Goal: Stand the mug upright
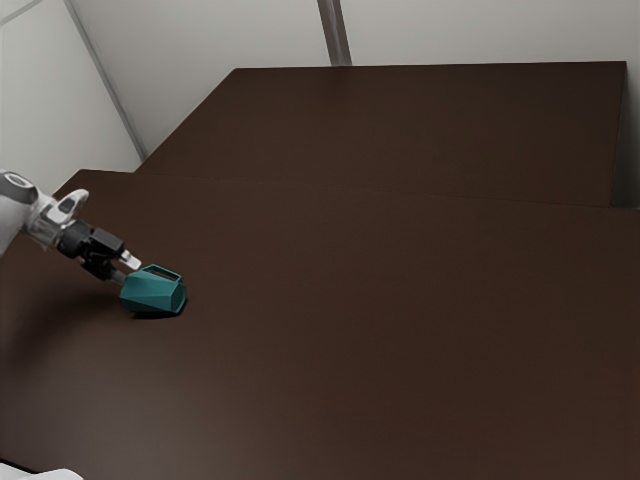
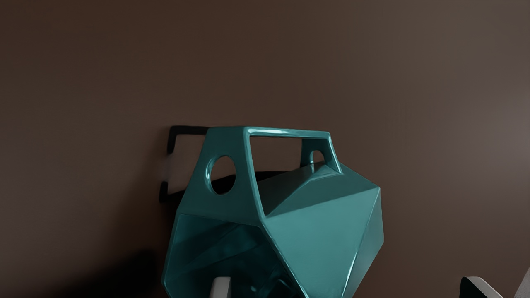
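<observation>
**mugwatcher:** ok where's the mug (image 1: 150,292) at, and has the gripper (image 1: 127,270) got it?

**benchbum:** Nope, fingers (image 2: 220,287) are wide apart, not clamped on anything. Mug's tipped on its side on the table (image 1: 400,340), between eight and nine o'clock in the exterior view, just off the gripper's four o'clock. Handle (image 2: 290,132) is uppermost. One fingertip is at the open mouth (image 2: 230,256), can't tell if it's actually inside.

**mugwatcher:** how's it gonna handle?

**benchbum:** Glossy and hard-looking, so I'd guess stiff, fairly light, kinda slippery, maybe chippy if it's ceramic. Those slanted facets could make it twist in a sloppy pinch. I'd take the wall near the rim, one finger in and one out. The handle bar looks grabbable too, but imo the body might swing under it.
</observation>
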{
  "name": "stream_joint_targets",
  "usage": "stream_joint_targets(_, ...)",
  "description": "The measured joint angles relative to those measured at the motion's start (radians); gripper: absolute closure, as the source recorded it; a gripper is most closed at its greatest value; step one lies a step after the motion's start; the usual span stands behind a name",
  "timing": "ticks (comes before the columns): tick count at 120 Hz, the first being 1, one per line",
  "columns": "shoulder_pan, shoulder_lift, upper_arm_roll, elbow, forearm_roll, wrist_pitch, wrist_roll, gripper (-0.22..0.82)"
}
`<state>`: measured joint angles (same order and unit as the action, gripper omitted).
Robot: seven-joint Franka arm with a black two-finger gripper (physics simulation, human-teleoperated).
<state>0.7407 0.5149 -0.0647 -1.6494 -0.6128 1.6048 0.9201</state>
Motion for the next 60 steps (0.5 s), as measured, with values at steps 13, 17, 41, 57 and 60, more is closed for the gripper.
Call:
stream_joint_targets(13, 0.009, 0.016, -0.001, 0.000, -0.027, -0.013, 0.018, 0.00)
stream_joint_targets(17, 0.014, 0.020, -0.001, 0.000, -0.036, -0.021, 0.022, 0.00)
stream_joint_targets(41, 0.028, 0.052, -0.001, -0.009, -0.082, -0.074, 0.047, 0.03)
stream_joint_targets(57, 0.034, 0.056, -0.001, -0.014, -0.092, -0.096, 0.059, 0.19)
stream_joint_targets(60, 0.037, 0.056, -0.001, -0.014, -0.093, -0.099, 0.061, 0.21)
